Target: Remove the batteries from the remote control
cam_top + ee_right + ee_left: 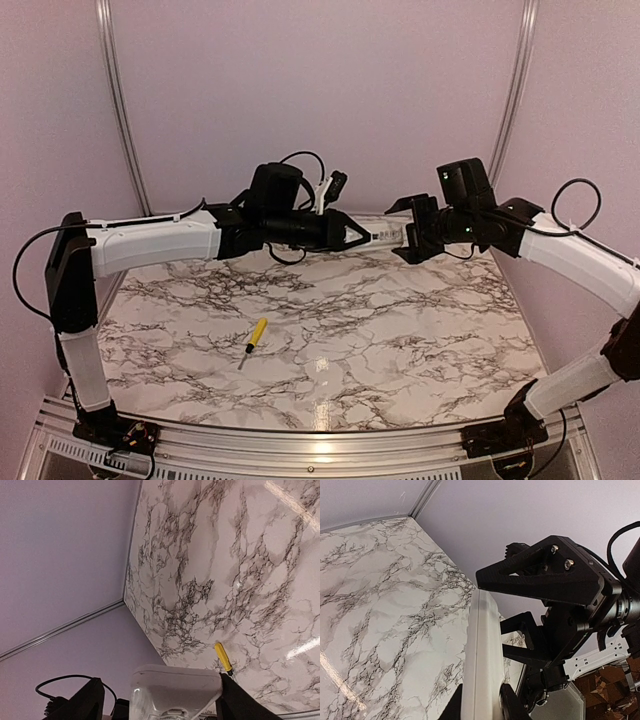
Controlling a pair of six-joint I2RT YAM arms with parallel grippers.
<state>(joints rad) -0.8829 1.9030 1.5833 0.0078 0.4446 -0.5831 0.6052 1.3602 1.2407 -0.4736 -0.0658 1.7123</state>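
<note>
We see the remote control (386, 238) held level in the air above the far part of the counter (400, 330). The left gripper (362, 237) is clamped on the remote's left end, a finger pressed to each side. The right gripper (412, 240) straddles the remote's other end with its jaws apart, one finger standing clear of the remote. A yellow-handled screwdriver (256, 338) lies on the counter, well apart from the remote, nearer the arm bases and to its left.
</note>
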